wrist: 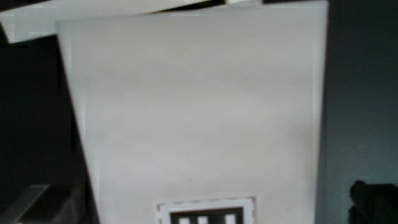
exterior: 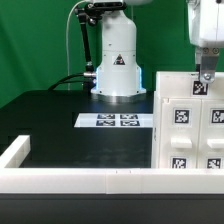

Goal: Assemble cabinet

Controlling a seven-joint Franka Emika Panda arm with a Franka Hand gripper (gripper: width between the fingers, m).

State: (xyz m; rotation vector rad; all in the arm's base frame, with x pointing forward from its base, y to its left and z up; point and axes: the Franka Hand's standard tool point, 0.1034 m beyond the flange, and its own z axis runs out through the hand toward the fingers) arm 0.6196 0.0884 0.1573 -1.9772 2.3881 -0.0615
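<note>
Gripper [exterior: 205, 76] sits at the top edge of the cabinet [exterior: 190, 122]; fingers are open; marker board [exterior: 118, 120] lies nearby.

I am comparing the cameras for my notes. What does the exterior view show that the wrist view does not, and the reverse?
Only the exterior view shows the marker board lying on the black table, the robot's white base behind, the white border rail in front, and the gripper at the cabinet's top edge. Only the wrist view shows a broad plain white face of the cabinet close up, with one tag at its edge. Both show the white cabinet with its black-and-white tags. The gripper is open.
</note>
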